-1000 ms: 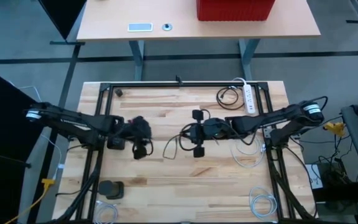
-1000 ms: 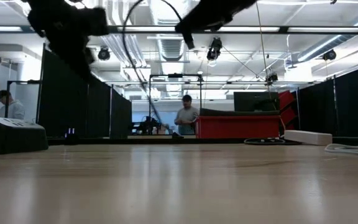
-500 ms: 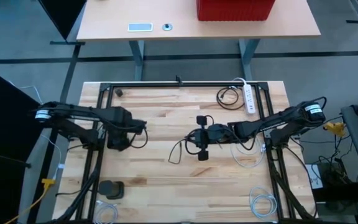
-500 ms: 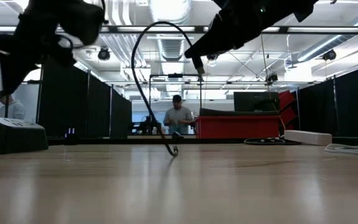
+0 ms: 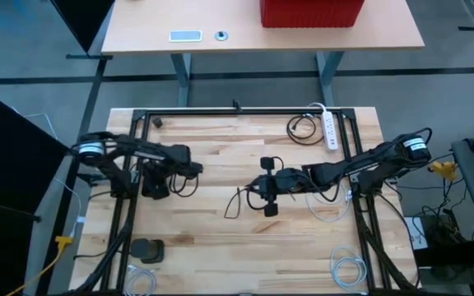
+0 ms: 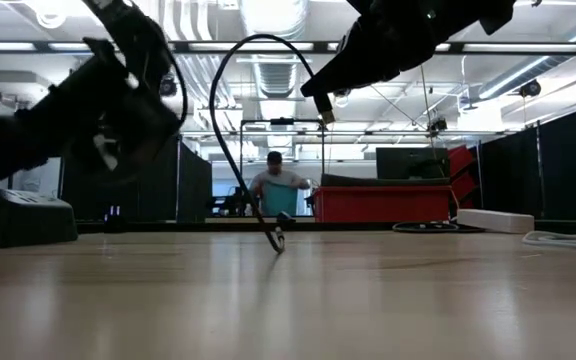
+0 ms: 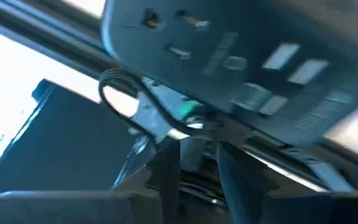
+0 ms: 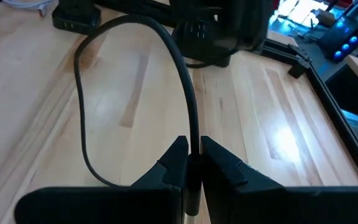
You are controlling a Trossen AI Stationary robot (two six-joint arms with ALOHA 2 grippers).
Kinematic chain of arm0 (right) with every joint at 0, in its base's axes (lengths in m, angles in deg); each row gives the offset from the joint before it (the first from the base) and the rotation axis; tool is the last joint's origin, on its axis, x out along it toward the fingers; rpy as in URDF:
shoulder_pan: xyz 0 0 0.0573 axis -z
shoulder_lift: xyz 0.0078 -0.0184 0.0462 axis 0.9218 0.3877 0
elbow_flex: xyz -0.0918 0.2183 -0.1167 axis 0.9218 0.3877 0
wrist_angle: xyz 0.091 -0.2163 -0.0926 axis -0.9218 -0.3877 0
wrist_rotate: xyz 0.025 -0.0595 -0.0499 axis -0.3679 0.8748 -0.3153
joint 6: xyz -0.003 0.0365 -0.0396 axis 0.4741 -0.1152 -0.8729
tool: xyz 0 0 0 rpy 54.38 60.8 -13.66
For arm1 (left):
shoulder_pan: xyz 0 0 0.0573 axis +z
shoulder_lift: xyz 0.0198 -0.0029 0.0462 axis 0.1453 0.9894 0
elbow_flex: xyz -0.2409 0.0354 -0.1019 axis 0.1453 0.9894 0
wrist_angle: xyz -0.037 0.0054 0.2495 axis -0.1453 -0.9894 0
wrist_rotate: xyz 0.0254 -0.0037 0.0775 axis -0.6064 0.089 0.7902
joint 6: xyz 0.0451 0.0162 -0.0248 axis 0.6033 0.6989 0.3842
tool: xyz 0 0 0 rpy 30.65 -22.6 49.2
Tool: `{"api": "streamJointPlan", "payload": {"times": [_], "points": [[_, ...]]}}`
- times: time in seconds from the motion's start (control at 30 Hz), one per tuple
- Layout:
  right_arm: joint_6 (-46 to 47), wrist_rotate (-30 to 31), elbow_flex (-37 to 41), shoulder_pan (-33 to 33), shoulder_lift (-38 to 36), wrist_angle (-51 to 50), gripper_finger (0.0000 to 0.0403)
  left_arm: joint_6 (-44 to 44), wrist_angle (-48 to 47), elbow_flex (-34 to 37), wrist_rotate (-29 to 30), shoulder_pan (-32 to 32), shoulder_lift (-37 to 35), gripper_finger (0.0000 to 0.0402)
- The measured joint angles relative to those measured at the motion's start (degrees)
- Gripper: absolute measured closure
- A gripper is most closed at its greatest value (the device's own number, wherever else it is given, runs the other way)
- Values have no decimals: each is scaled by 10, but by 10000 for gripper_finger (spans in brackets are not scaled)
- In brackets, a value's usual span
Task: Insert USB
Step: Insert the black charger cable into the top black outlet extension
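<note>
My right gripper (image 5: pixel 271 186) is near the table's middle, raised, and shut on a black USB cable (image 8: pixel 179 56). The plug (image 6: pixel 323 112) sticks out below the fingers in the low view. From there the cable arches up and over, and its other end (image 6: pixel 279 240) lies on the table. My left gripper (image 5: pixel 186 162) hovers at the left, fingers apart in the blurred left wrist view and holding nothing. A dark power block (image 5: pixel 155 187) with sockets (image 7: pixel 241 56) rests flat on the table just nearer than that gripper. My right gripper pinches the cable just behind its plug end (image 8: pixel 194 148) between the two fingers. The fingers come from the table's right and slant down. The plug end is lifted clear. The rest of the cable loops slack down to the table (image 8: pixel 101 177).
A white power strip (image 5: pixel 330 131) and a coiled black cord (image 5: pixel 303 127) lie at the far right. White cables (image 5: pixel 327 207) (image 5: pixel 348 267) lie on the right, a black block (image 5: pixel 146 249) at near left. Black frame rails (image 5: pixel 237 113) border the table. A person (image 6: pixel 273 185) stands in the room behind.
The left gripper has drawn back from the table's middle toward the far-left and tipped. The cable end that hung near the table a second ago has come down a little and now lies on the table. The right gripper kept hold of the plug end and shifted slightly toward the near-right.
</note>
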Motion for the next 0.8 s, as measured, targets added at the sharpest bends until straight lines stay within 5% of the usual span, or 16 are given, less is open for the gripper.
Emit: {"api": "streamJointPlan", "payload": {"times": [0.47,0.8], "points": [[-15,0,-8,0,-1,2,386,26,65,7,29,-9,31,303],[-47,-4,-17,19,-1,10,386,23,132,-88,79,-112,29,337]]}}
